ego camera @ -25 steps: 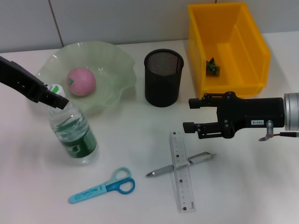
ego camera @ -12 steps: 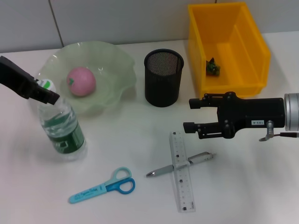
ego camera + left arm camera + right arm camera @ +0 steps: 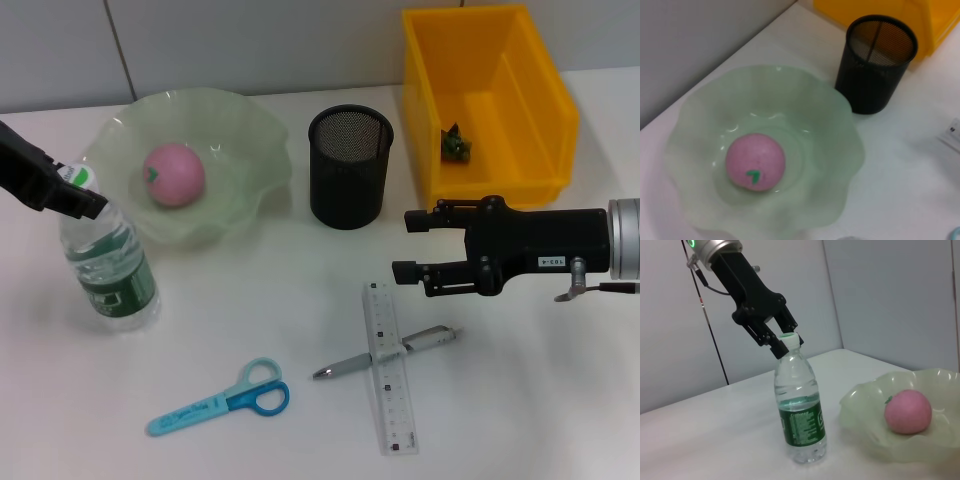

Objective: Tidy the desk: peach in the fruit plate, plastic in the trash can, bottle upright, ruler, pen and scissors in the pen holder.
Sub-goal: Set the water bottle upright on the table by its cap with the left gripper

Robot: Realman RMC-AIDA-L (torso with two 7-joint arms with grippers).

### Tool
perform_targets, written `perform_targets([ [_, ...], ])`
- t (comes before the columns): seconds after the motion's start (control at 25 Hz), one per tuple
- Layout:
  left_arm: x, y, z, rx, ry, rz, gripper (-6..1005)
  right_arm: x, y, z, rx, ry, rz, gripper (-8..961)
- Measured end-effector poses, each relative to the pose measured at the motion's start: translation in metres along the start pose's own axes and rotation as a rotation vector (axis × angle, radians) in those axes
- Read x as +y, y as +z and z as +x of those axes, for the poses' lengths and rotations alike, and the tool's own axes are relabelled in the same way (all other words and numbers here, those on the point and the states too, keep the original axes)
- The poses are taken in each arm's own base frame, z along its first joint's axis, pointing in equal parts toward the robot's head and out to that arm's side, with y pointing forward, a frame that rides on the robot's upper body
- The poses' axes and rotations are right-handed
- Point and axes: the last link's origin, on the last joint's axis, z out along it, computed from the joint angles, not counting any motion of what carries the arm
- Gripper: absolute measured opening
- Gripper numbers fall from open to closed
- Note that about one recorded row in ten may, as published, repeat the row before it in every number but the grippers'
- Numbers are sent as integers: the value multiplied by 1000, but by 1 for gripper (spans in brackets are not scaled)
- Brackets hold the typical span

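Nearest the robot on the white worktop lie the light-blue scissors, flat, handles toward the middle. Just to their right a clear ruler lies lengthwise away from the robot, resting across a silver pen that crosses under it at a slant.

A little farther out on the right, the right tool hovers above the worktop beyond the ruler's far end, its black fingers parted and holding nothing.

On the left stands the water bottle, upright on its base, with a green label and a white cap. The left tool is closed on the bottle at the cap and neck; the right wrist view shows its dark fingers pinching on either side of the cap.

Beyond the bottle sits the pale-green wavy fruit plate, with the pink peach resting in its hollow. To the plate's right, close beside it but apart, stands the black mesh pen holder.

Farthest back on the right is the yellow bin, with a small green piece of plastic lying on its floor.
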Motion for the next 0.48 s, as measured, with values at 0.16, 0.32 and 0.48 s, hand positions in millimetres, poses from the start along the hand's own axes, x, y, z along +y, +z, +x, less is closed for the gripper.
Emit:
perform_targets([
  [0.16, -4, 1, -1, 4, 14, 31, 444, 0, 0, 0, 0, -1, 0, 762],
  [0.32, -6, 1, 0, 10, 20, 45, 444, -1, 0, 0, 1, -1, 2, 762],
  [0.48, -6, 1, 0, 11, 31, 49, 444, -1, 1, -1, -2, -3, 3, 762],
])
